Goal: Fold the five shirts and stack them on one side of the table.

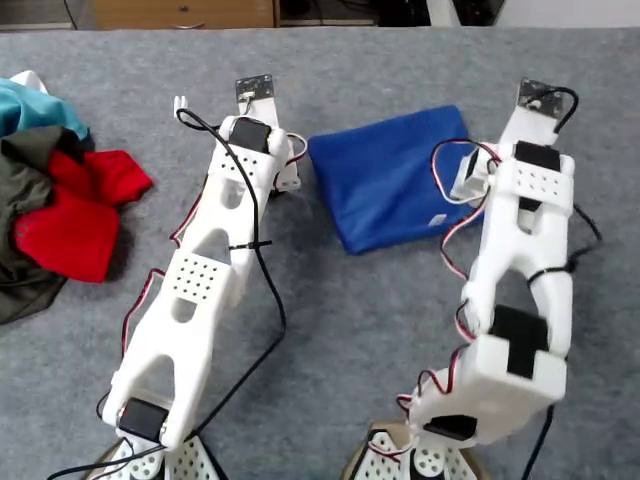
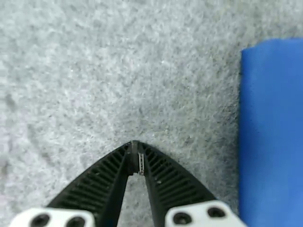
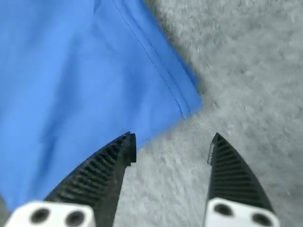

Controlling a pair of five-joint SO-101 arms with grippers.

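Note:
A folded blue shirt (image 1: 395, 175) lies flat on the grey tabletop between the two arms. At the table's left edge a loose pile holds a red shirt (image 1: 85, 205), a teal shirt (image 1: 35, 105) and a dark green shirt (image 1: 25, 160). My left gripper (image 2: 136, 151) is shut with nothing in it, just above bare carpet, and the blue shirt (image 2: 272, 132) is off to one side of it. My right gripper (image 3: 173, 138) stands open over a corner of the blue shirt (image 3: 71, 71), one finger above the cloth and the other above carpet.
The left arm (image 1: 210, 250) reaches up the table between the pile and the blue shirt. Along the blue shirt's right edge runs the right arm (image 1: 520, 250). Grey carpet (image 1: 350, 320) covers the table; a wooden cabinet (image 1: 185, 12) stands beyond the far edge.

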